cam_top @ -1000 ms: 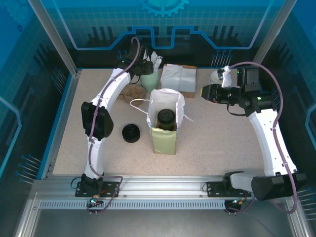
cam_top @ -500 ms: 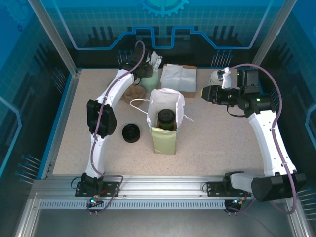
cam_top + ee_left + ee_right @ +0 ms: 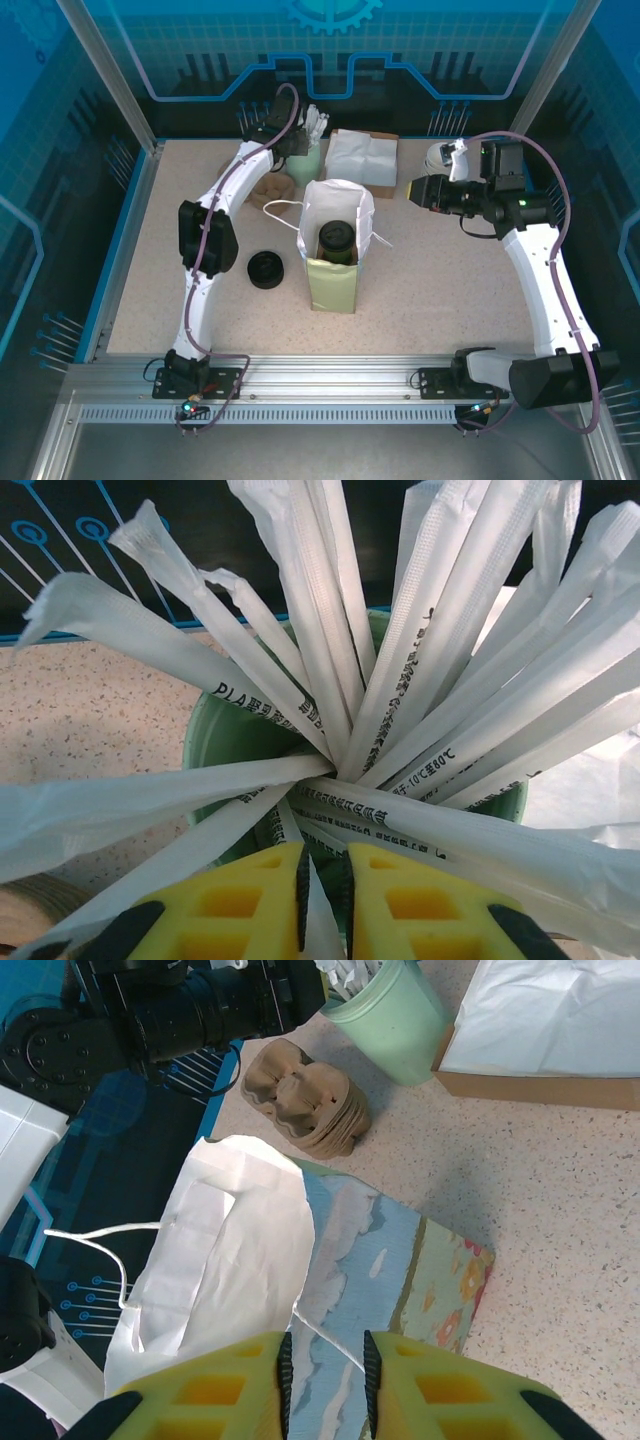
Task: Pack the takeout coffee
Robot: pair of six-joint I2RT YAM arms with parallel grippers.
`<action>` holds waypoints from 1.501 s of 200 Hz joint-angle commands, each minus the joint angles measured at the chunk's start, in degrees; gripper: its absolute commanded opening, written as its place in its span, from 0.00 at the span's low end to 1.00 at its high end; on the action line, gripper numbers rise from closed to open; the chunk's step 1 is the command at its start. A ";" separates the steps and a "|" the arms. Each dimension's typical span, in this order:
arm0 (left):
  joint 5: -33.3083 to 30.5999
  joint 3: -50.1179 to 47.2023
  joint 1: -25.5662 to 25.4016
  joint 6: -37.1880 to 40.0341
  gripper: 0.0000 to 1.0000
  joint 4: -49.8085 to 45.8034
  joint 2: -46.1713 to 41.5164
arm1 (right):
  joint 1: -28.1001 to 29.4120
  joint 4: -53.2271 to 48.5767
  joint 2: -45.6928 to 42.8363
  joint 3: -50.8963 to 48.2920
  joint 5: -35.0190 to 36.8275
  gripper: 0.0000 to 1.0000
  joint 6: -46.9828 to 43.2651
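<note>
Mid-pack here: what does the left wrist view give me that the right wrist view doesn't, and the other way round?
Left wrist: printed lettering on the white paper-wrapped straws, and the left gripper part open around one. Right wrist: the white paper bag, the stack of brown pulp cup carriers, the cardboard napkin box. Both: the mint-green plastic cup, speckled table.
</note>
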 commanded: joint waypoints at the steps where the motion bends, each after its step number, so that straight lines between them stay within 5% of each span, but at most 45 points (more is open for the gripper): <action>1: -1.73 2.18 -0.81 1.90 0.19 1.45 -2.22 | -0.89 1.23 -1.66 -0.92 -1.58 0.28 0.16; 114: -3.23 -0.60 -1.80 3.24 0.15 -0.68 -19.82 | -0.93 3.70 -3.37 -3.88 -1.64 0.28 2.01; 141: -0.03 -4.71 -2.04 4.46 0.29 1.52 -21.85 | -0.97 4.69 -3.57 -4.98 -1.85 0.28 2.62; 218: 7.40 -0.60 -2.19 5.31 0.35 -1.15 -9.68 | -0.95 4.36 -3.36 -5.14 -1.59 0.28 2.26; 300: 2.10 0.16 -2.13 4.56 0.40 1.13 -4.02 | -0.93 3.97 -3.18 -5.07 -1.06 0.28 1.89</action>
